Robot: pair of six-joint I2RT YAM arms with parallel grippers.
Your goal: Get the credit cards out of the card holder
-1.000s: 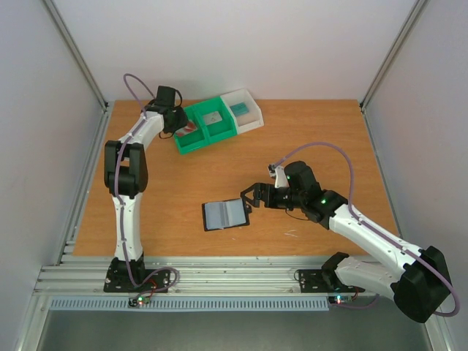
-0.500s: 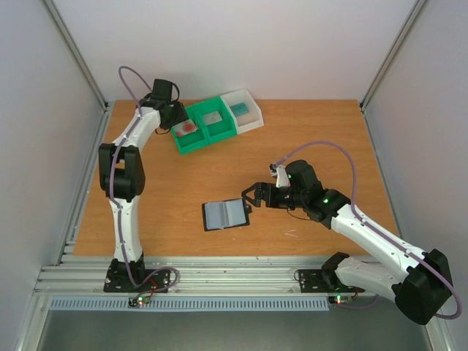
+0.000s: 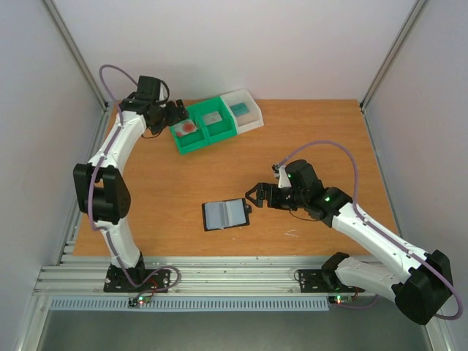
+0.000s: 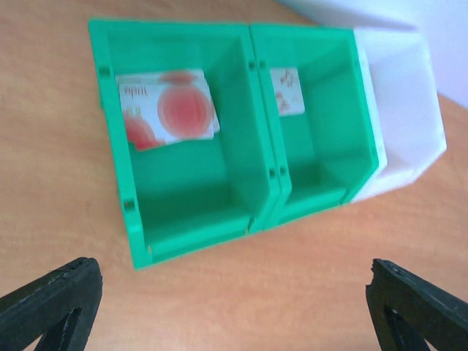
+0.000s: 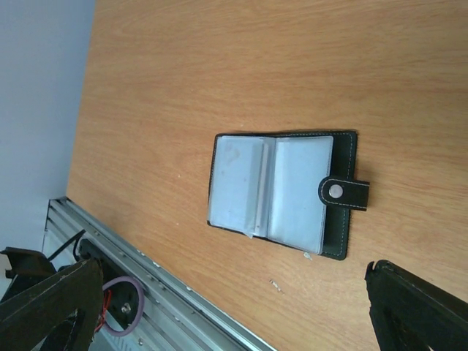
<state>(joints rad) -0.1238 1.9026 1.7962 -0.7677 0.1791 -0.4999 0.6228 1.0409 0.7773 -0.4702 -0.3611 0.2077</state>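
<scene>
Left gripper (image 3: 174,114), top view: jaws wide, nothing held, just beside the left end of the green bins (image 3: 219,137). A red-blotched credit card (image 3: 188,127) lies inside, so I take the bins as the drop-off spot. Right gripper (image 3: 254,196) equally wide, empty, just right of the card holder (image 3: 225,214), which lies open mid-table, pockets up for access

Left wrist view: fingers spread over bare table (image 4: 58,183) short of the bins; second card (image 4: 287,91) in the next green compartment

Right wrist view: holder flat, clasp tab (image 5: 344,192) toward the gripper; only pale empty pockets show, so I judge the job finished
</scene>
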